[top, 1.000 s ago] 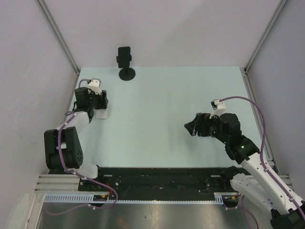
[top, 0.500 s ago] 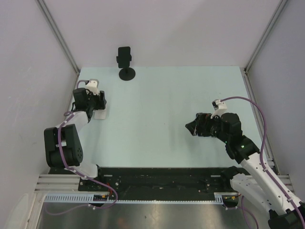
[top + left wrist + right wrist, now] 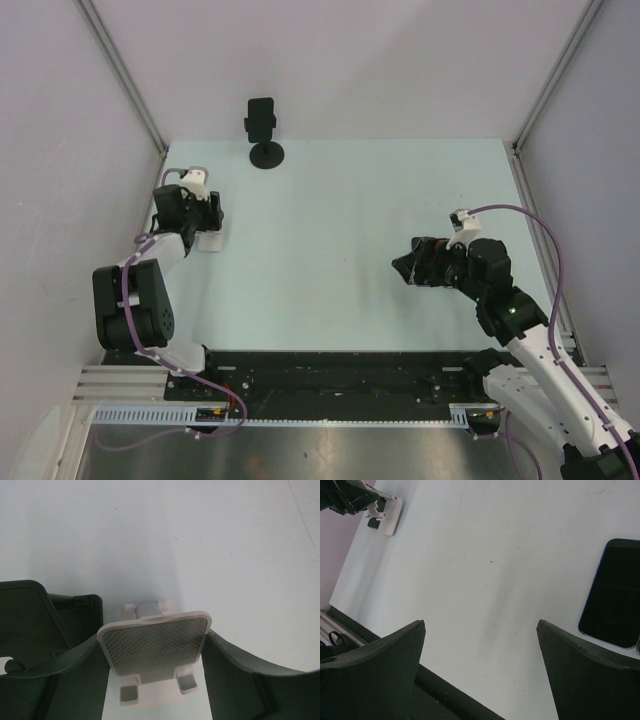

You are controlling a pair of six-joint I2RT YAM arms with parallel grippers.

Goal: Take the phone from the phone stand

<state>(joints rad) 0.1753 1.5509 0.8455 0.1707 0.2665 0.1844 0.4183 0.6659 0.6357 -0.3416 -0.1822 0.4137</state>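
Observation:
The white phone stand (image 3: 155, 650) has a grey diamond-patterned pad and two small lips, with no phone on it. It stands at the table's left (image 3: 211, 241). My left gripper (image 3: 152, 637) is shut on the stand's back plate, one finger on each side edge. The phone (image 3: 612, 592), dark-screened with a blue rim, lies flat on the table to the right of my right gripper (image 3: 480, 625). In the top view my right arm hides the phone. My right gripper (image 3: 405, 268) is open and empty above the table.
A black round-based stand (image 3: 264, 152) holding a black device stands at the table's far edge. The black base rail (image 3: 330, 375) runs along the near edge. Walls enclose the table on the left, right and back.
My right gripper has drawn back slightly to the right and nearer its base. My left gripper and the white stand have shifted a little to the left.

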